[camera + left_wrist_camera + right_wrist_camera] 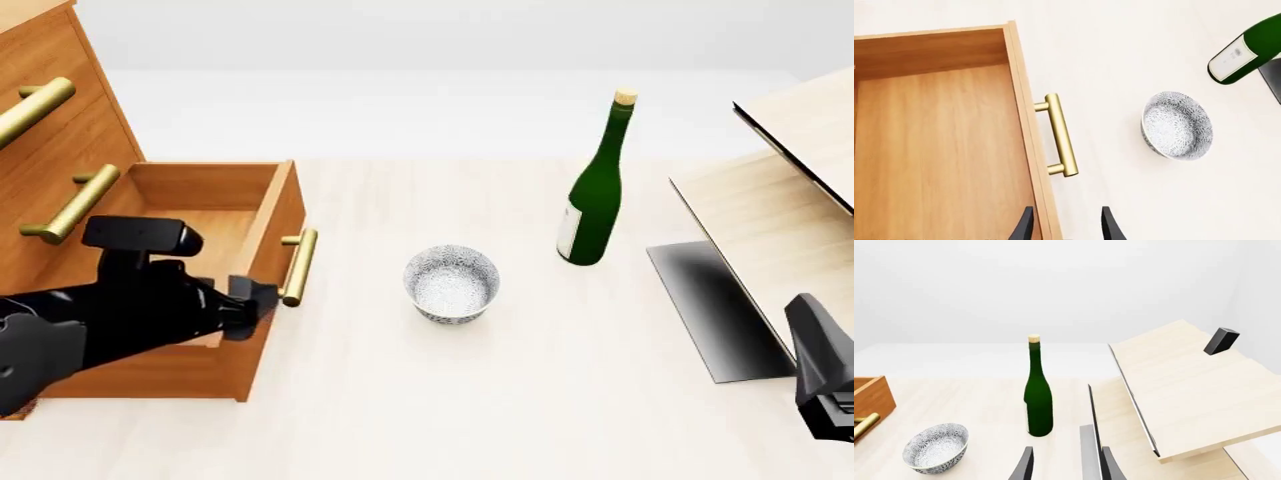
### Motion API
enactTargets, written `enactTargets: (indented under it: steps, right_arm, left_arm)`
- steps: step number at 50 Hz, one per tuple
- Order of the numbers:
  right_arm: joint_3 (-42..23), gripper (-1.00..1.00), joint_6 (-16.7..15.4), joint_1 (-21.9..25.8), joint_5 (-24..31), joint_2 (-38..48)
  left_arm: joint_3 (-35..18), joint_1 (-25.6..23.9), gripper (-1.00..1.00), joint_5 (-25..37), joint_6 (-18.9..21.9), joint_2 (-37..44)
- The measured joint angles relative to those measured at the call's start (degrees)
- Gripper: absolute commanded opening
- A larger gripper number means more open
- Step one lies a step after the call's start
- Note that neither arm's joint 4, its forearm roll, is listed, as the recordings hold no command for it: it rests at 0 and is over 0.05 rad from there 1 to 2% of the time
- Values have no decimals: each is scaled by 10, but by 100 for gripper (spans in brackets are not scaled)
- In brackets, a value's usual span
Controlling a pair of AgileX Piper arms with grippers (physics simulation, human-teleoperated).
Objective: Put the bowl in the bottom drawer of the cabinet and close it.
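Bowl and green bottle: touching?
Apart. The front view shows bare tabletop between the bowl and the green bottle; the right wrist view shows the same gap, with the bottle standing upright well clear of the bowl's rim.

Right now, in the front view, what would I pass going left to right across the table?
Cabinet → left gripper → open bottom drawer's brass handle → speckled bowl → green bottle → pale slanted wood panels.

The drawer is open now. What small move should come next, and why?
Probably bring the left gripper, open by the handle, across to the bowl. The bottom drawer stands pulled out, and the bowl sits untouched on the table beside it.
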Motion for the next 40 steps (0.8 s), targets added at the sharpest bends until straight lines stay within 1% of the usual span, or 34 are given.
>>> enactTargets:
  steps: [19,28,40]
  right_arm:
    - [0,100,0,0,0,0]
    - [0,100,0,0,0,0]
    - [0,100,0,0,0,0]
  left_arm:
    - [-5,-5,100,46,15,-92]
    - [-17,-19,100,67,14,-133]
    - [-43,-44,100,81,14,-156]
